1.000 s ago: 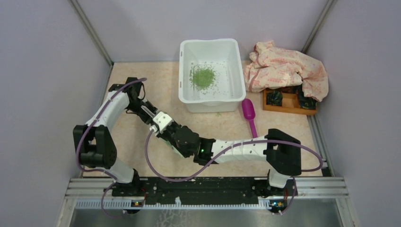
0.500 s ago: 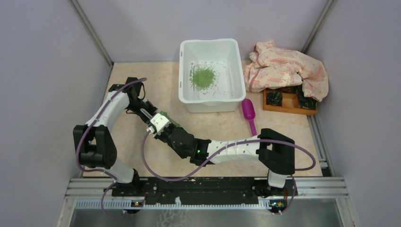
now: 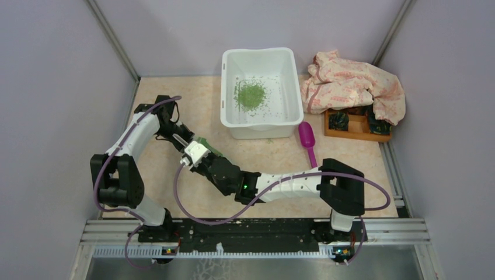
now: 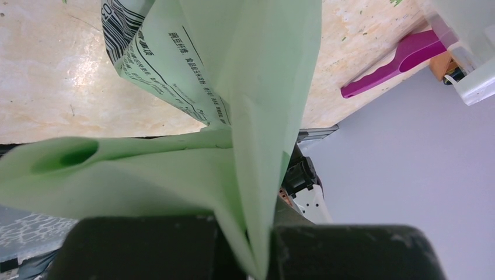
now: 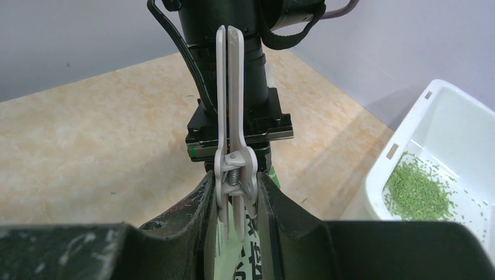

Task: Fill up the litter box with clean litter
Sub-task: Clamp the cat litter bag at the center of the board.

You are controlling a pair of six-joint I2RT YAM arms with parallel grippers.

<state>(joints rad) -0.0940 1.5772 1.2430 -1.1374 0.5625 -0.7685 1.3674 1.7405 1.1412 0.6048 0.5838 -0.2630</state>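
The white litter box (image 3: 257,129) stands at the back middle, with a pile of green clean litter (image 3: 251,95) and scattered bits inside. My left gripper (image 3: 185,143) is shut on a fold of the green-and-white printed bag (image 4: 257,87), which fills the left wrist view above the gripper (image 4: 262,256). My right gripper (image 5: 236,192) is shut on a white spring clip (image 5: 230,116) that is close to the bag. From above, the clip (image 3: 194,153) and a sliver of bag (image 3: 205,146) show where the two grippers meet, front left of the box. Box (image 5: 432,169) and litter (image 5: 417,189) lie to the right.
A magenta scoop (image 3: 307,140) lies on the table just right of the box's front corner. A crumpled pink-and-cream cloth (image 3: 350,87) drapes over a small wooden tray (image 3: 356,125) at the back right. Grey walls close in both sides.
The right gripper with the clip has shifted slightly left; a strip of green bag now shows beside the clip. The left arm has hardly moved.
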